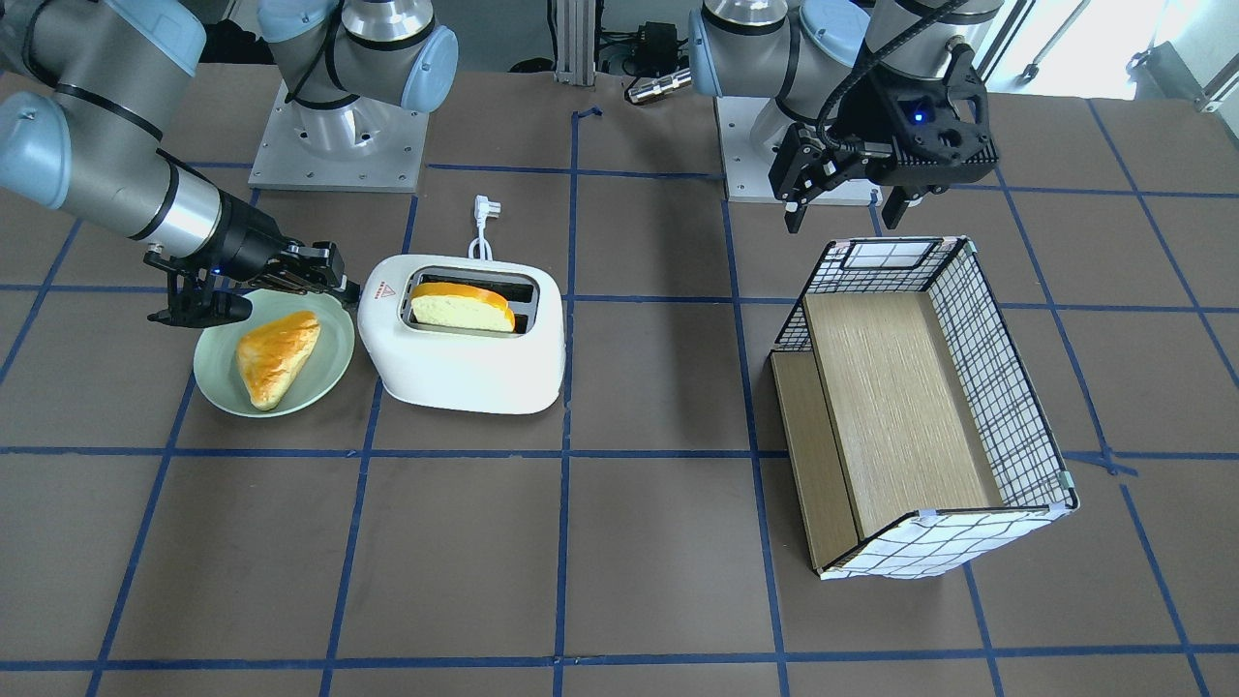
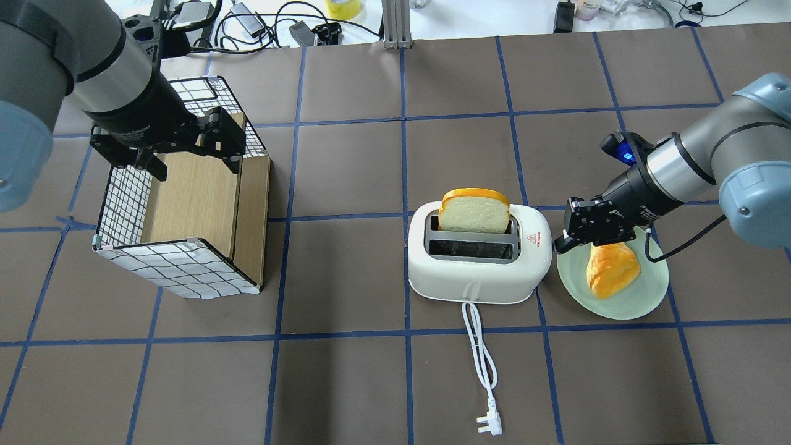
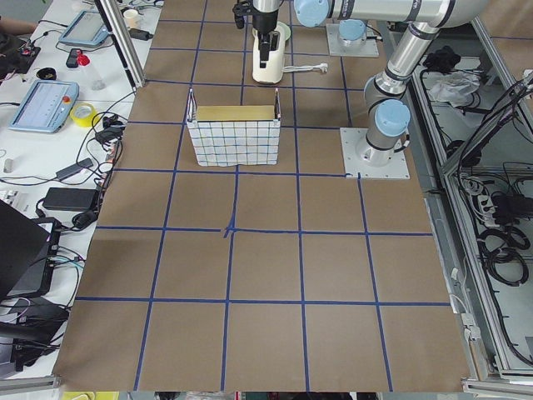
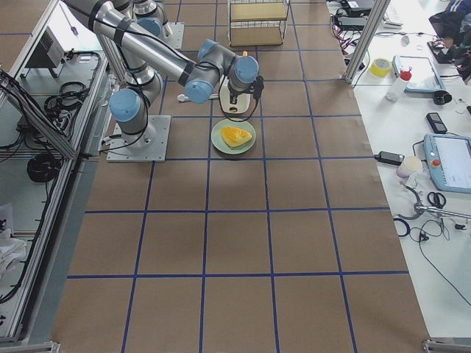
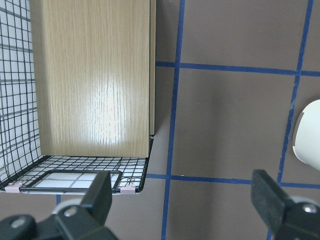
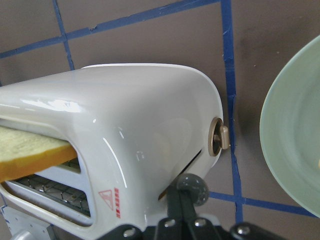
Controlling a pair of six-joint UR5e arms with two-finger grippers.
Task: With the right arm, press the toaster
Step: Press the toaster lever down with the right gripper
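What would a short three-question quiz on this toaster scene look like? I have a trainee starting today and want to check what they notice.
1. True or false: the toaster has its plug lying loose on the table.
2. What lies on the green plate? A: a triangular pastry. B: a fork. C: nothing.
3. Fill the gap: the bread slice stands in the slot ___ from the robot (nearer or farther).

Key: 1 true; 2 A; 3 farther.
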